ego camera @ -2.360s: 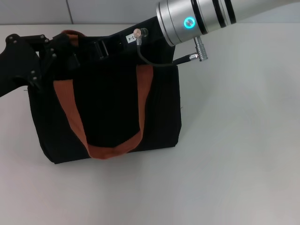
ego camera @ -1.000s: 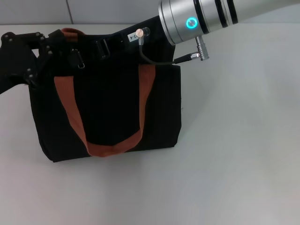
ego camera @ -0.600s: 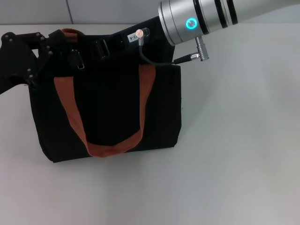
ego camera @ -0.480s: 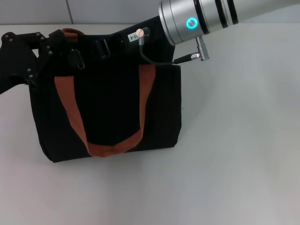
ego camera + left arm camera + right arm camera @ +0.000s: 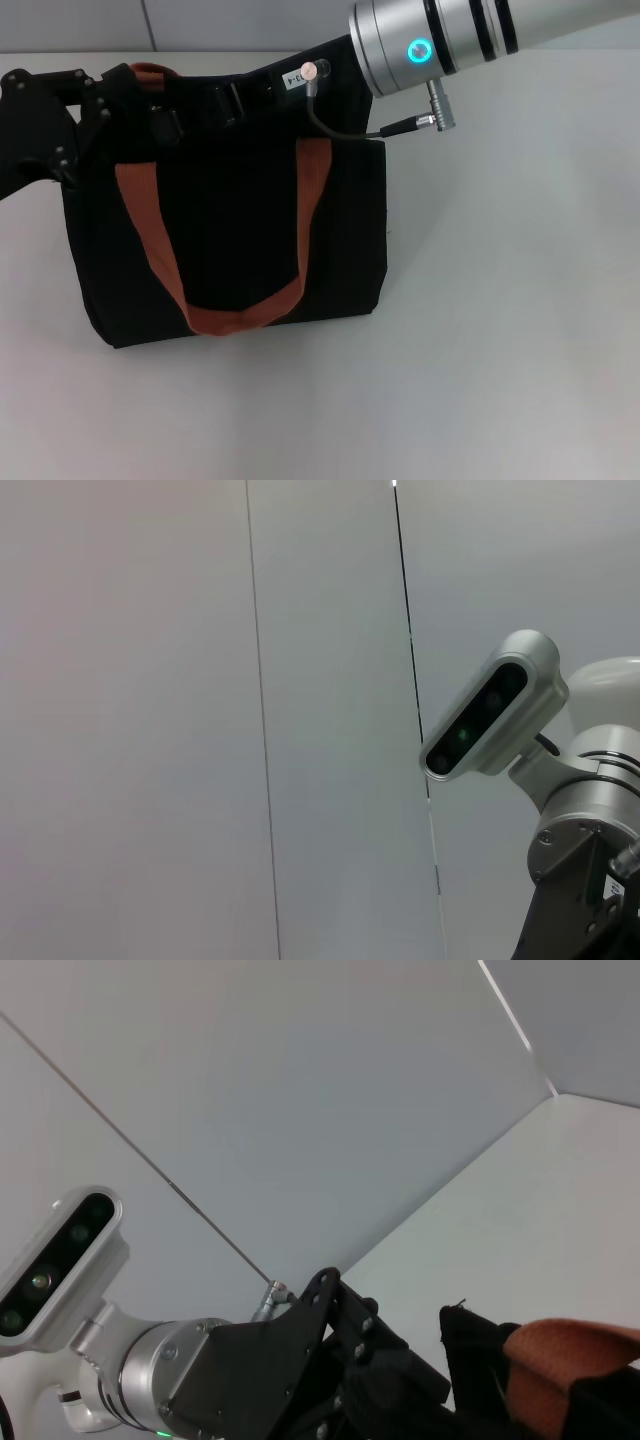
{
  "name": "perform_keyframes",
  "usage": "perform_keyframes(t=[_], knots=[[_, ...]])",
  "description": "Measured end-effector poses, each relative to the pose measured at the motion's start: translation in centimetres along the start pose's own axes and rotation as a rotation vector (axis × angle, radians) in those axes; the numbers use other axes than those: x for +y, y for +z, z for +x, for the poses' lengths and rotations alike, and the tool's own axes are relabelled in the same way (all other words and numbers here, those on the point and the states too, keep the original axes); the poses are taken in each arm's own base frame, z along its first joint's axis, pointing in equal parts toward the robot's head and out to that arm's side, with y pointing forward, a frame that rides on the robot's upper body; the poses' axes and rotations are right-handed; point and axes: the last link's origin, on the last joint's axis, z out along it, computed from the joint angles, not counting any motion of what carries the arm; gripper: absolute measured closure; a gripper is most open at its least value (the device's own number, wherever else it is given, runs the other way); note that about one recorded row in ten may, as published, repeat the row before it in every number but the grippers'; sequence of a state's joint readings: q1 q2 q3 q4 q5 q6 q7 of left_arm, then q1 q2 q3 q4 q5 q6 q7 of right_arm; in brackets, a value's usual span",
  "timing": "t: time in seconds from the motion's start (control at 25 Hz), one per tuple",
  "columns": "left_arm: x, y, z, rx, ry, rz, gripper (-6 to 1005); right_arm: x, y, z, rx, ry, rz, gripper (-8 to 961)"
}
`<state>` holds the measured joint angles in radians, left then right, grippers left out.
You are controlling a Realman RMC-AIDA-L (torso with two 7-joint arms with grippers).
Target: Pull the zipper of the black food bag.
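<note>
Both grippers reach over the top edge of the black food bag (image 5: 230, 220), grip unclear and zipper unseen; any pull should follow the zip line, the bag's end held steady

surface: white table (image 5: 500, 330) | on it: black food bag (image 5: 240, 240), upright, toward the left
</note>
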<state>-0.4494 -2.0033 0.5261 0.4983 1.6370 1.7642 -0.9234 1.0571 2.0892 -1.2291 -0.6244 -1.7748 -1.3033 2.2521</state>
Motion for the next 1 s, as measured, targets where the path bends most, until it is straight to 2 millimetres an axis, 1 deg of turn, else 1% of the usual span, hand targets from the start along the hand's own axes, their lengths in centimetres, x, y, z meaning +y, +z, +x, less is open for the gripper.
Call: perform_keyframes(t=[0.36, 1.0], knots=[[0.05, 0.00, 0.01, 0.002, -0.004, -0.002, 967, 0.17, -0.68, -0.09, -0.030, -0.024, -0.012, 719], [0.22, 0.17, 0.20, 0.013, -0.007, -0.017, 967, 0.37, 0.03, 0.20, -0.011, -0.044, -0.014, 755]])
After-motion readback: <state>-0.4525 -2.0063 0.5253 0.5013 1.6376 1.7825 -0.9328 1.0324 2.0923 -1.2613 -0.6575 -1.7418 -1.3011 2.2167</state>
